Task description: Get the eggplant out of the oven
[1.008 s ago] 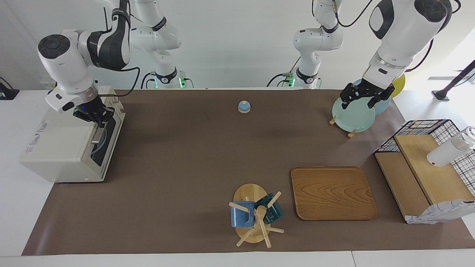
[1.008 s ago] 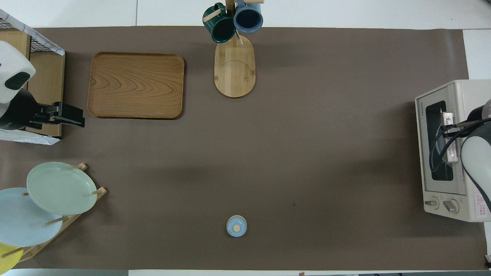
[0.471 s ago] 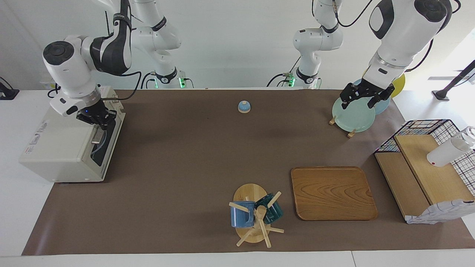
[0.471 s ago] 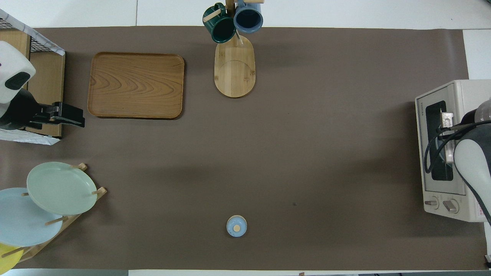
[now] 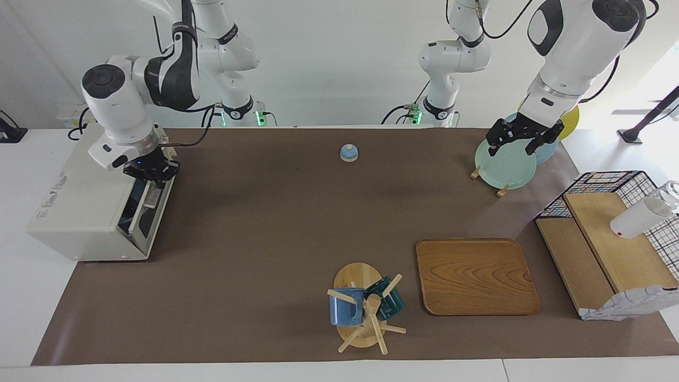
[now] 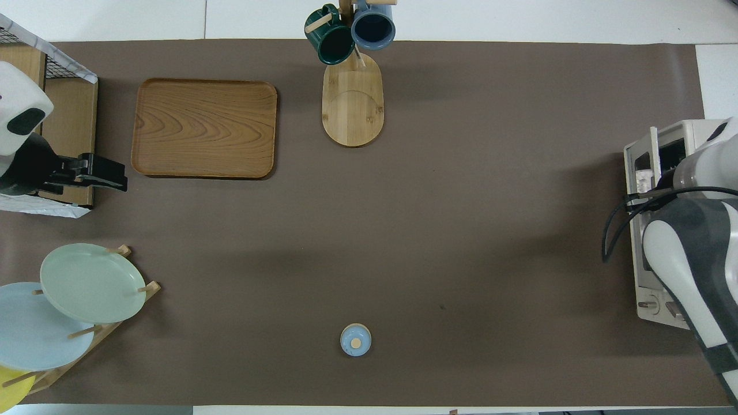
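Note:
The cream-white oven (image 5: 79,207) stands at the right arm's end of the table; it also shows in the overhead view (image 6: 692,129). Its dark glass door (image 5: 144,215) is tipped out a little at the top. My right gripper (image 5: 152,175) is shut on the silver door handle (image 5: 154,199) at the door's upper edge. In the overhead view the right arm (image 6: 692,248) covers that gripper. The eggplant is hidden. My left gripper (image 5: 522,142) waits open and empty in the air, near the wire basket; it also shows in the overhead view (image 6: 106,174).
A blue bell (image 5: 348,153) sits mid-table near the robots. A mug tree (image 5: 366,310) and a wooden tray (image 5: 475,276) lie farther out. A wire basket with wooden shelves (image 5: 610,233) stands at the left arm's end.
My right gripper has moved away from the oven body with the handle, and the door has swung from closed to slightly open. The left arm has not moved.

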### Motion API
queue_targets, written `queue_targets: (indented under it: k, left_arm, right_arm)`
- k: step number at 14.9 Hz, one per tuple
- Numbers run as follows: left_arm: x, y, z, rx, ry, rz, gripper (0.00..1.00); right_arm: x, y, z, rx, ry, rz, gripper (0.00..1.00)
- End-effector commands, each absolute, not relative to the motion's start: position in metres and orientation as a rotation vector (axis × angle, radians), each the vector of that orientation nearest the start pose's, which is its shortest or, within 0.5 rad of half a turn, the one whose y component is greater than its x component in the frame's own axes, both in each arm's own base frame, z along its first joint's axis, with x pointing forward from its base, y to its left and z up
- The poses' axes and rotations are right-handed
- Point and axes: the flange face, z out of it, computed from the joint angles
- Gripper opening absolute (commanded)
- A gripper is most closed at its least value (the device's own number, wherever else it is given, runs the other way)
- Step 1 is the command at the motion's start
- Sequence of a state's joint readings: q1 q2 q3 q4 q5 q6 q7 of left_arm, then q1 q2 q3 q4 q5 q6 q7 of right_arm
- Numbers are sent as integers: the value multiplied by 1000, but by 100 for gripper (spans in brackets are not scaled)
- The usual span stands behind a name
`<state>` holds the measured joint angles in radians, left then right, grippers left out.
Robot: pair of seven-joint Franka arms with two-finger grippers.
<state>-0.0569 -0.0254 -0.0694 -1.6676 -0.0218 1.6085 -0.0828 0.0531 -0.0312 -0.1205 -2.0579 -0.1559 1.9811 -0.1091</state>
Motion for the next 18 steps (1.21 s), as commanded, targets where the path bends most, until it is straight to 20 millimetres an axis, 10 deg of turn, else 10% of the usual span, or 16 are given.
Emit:
queue_targets:
  k: [1, 18]
  left_arm:
    - [540, -67, 601, -3144, 60, 47, 100]
    - [548, -59, 603, -3139, 41, -34, 100]
  right_arm:
    - [547, -41, 399, -3275, -174, 52, 0]
    - [553, 3, 316, -3186, -47, 5, 0]
